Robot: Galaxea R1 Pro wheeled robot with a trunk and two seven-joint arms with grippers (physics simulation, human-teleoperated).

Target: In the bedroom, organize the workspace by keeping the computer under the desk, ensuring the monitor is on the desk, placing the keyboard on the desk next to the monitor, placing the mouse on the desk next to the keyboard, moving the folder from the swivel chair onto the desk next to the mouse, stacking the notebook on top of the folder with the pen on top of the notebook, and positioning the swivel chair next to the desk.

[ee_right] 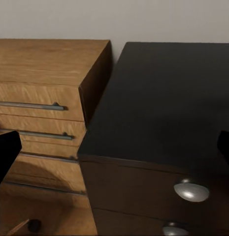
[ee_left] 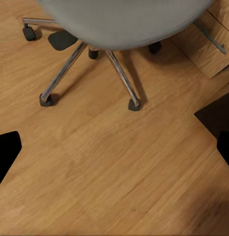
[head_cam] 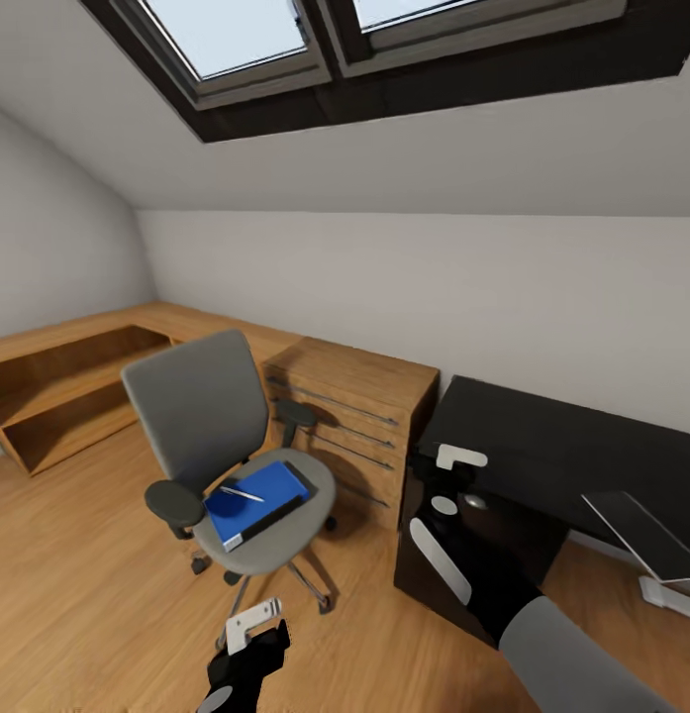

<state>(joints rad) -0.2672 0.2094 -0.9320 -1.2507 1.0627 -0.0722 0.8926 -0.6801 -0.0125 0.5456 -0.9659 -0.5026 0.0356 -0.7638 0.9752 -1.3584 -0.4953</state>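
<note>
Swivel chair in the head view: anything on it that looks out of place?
Yes. A blue folder with a pen on top lies on the swivel chair seat, where work items don't belong. The chair stands out on the floor, before the wooden drawers.

High forward head view; left wrist close above swivel chair point(ee_left: 119, 19) base, right wrist near desk point(ee_right: 163, 98).

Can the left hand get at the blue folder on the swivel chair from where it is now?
Probably yes: the left hand hangs just before the chair, and nothing stands between it and the folder on the seat.
</note>
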